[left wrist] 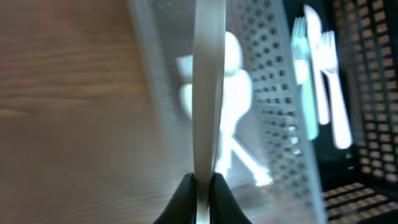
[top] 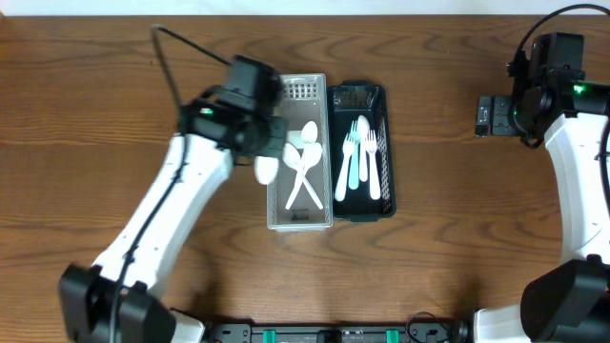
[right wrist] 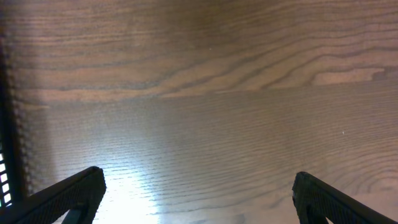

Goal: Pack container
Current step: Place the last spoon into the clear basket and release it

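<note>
My left gripper (top: 274, 143) (left wrist: 203, 183) is shut on a white plastic spoon (top: 267, 169) (left wrist: 206, 87), held edge-on over the left wall of the clear perforated basket (top: 299, 225) (left wrist: 280, 93). Several white spoons (top: 307, 162) (left wrist: 235, 93) lie inside that basket. Next to it on the right, a black mesh basket (top: 362, 213) (left wrist: 373, 93) holds white and pale blue forks (top: 359, 162) (left wrist: 323, 81). My right gripper (top: 486, 116) (right wrist: 199, 193) is open and empty above bare table, to the right of the baskets.
The two baskets stand side by side in the middle of the wooden table (top: 448, 238). The black basket's edge shows at the far left of the right wrist view (right wrist: 5, 124). A black cable (top: 181, 43) runs off the left arm.
</note>
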Available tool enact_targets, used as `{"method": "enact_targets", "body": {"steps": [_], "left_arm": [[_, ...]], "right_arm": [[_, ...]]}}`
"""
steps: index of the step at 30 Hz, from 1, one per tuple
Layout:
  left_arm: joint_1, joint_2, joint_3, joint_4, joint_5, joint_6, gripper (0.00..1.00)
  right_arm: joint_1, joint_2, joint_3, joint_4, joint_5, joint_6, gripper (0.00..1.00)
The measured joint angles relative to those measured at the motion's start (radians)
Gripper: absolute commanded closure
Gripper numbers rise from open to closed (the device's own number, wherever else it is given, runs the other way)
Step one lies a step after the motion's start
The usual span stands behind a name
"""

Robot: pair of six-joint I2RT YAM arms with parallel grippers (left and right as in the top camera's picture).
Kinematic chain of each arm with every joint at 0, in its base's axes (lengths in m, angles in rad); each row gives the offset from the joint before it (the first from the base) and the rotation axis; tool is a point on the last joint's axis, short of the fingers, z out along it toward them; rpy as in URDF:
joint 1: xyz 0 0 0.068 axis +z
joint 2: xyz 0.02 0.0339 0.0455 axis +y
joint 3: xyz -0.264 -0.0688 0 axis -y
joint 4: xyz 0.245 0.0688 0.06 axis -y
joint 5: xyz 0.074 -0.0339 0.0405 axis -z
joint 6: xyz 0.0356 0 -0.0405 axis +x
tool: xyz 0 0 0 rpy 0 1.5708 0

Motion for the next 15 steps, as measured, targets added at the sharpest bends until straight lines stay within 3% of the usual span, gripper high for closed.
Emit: {"method": "enact_targets", "body": {"steps": [7,11,15], "left_arm": [[-0.093,0.159,0.000,0.044,0.000,-0.133,0.92],[-0.110,0.196,0.000,0.048,0.003,-0.152,0.59],[-0.108,0.187,0.000,0.048,0.003,-0.145,0.42]], "right_arm": [[0.000,0.000,0.000,0.006,0.000,0.000,0.01],[0.000,0.000,0.000,0.007,0.000,0.000,0.01],[0.000,0.000,0.000,0.018,0.000,0.000,0.02]]}}
